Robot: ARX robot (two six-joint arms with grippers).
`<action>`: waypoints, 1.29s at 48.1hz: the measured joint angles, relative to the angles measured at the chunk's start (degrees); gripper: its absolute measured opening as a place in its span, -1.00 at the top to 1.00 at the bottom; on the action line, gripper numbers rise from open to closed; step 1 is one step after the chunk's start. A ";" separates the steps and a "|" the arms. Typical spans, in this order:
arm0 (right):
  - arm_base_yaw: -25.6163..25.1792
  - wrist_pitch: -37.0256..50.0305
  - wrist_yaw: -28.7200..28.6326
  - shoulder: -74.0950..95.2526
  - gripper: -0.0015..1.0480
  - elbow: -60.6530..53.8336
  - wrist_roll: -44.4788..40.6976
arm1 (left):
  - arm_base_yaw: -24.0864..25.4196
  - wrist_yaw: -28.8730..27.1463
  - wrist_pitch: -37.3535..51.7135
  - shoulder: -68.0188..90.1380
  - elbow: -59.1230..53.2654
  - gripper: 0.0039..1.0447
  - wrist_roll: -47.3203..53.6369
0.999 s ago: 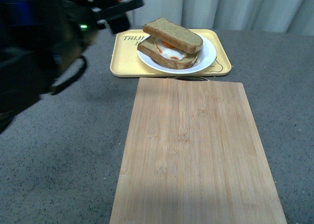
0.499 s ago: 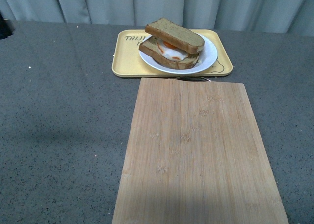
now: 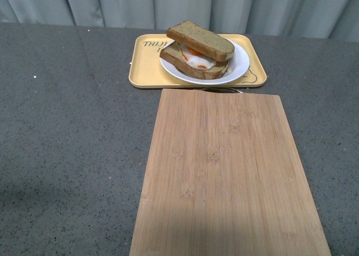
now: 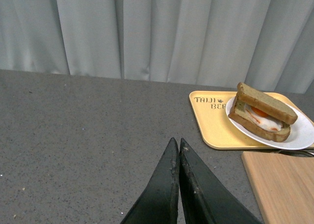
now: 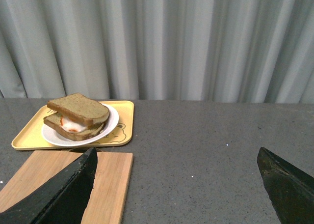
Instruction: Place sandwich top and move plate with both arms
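The sandwich top point(image 3: 200, 39), a brown bread slice, lies tilted on a lower slice with a fried egg point(image 3: 193, 61), both on the white plate point(image 3: 238, 62). In the front view no arm shows. My left gripper point(image 4: 175, 144) is shut with nothing in it, back over the grey table well short of the sandwich top point(image 4: 266, 102) and plate point(image 4: 299, 134). My right gripper point(image 5: 176, 157) is wide open and empty, far from the sandwich top point(image 5: 78, 108) on the plate point(image 5: 110, 121).
The plate rests on a yellow tray point(image 3: 145, 67) at the table's far side. A large wooden cutting board point(image 3: 224, 172) lies in front of the tray. Grey curtains point(image 3: 168, 6) hang behind the table.
The left arm, which filled the front view's left side a second ago, has withdrawn out of that view. The sandwich, plate and board have not moved.
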 joint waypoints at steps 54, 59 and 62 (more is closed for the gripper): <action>0.00 0.00 0.02 0.00 -0.82 0.00 0.02 | 4.46 4.50 -40.28 -45.68 -3.15 0.93 0.17; 0.00 0.00 0.02 0.00 -0.82 0.00 0.02 | 4.46 4.50 -42.27 -47.69 -3.15 0.93 0.17; 0.00 0.00 0.02 0.00 -0.82 0.00 0.00 | 4.46 4.50 -43.47 -48.87 -3.15 0.93 0.17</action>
